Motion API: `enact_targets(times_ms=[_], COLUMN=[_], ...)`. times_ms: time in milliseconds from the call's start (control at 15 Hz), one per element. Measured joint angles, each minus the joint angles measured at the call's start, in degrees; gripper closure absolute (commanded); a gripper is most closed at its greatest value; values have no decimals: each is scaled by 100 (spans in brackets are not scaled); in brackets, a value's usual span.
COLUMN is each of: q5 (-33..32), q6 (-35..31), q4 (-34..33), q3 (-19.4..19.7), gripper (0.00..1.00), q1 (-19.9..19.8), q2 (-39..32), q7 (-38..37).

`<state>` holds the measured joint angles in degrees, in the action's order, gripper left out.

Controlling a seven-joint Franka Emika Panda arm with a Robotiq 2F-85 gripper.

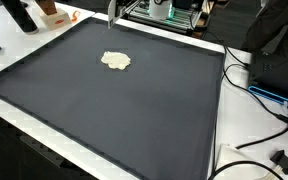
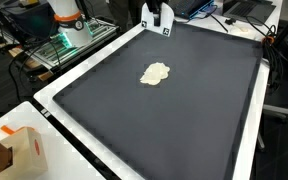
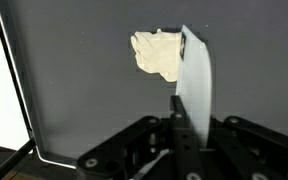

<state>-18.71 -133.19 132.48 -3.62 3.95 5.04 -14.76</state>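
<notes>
In an exterior view the end effector (image 2: 157,25) is seen hanging over the far edge of the dark mat (image 2: 184,120), well apart from the cream lump (image 2: 155,73). The lump lies flat on the mat, between the mat's middle and that far edge. The mat is carried by a white table (image 2: 46,100), and a cardboard box (image 2: 22,150) stands off the mat's near corner. In the other exterior view the lump (image 1: 116,61) is again found alone on the mat's far half with nothing touching it, and cables (image 1: 259,95) are noted off the mat's side. In the wrist view the lump (image 3: 157,53) is seen ahead on the mat, one side of it hidden behind a thin white plate (image 3: 196,80). The fingers appear pressed together at the centre and the plate is seen held between them. The lump is judged soft, low and crumpled, so any grasp would need the fingers spread first. The end effector should then be centred above the lump rather than brought in from the mat's edge. The fingertips are best taken down until the mat is just touched, so the lump is not skimmed over. The close is best made across the thickest fold, and slowly, so the mat itself is not pinched or dragged.
</notes>
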Motion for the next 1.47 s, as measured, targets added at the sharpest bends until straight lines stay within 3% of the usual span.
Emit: enact_targets(times_ms=[267, 1000, 1467], q5=[426, 434, 829], q6=[0, 0, -358], q4=[0, -6, -119], q3=[47, 51, 199], gripper=[96, 99, 99], q1=[-43, -43, -204], q2=[62, 56, -1010], q7=[401, 413, 773])
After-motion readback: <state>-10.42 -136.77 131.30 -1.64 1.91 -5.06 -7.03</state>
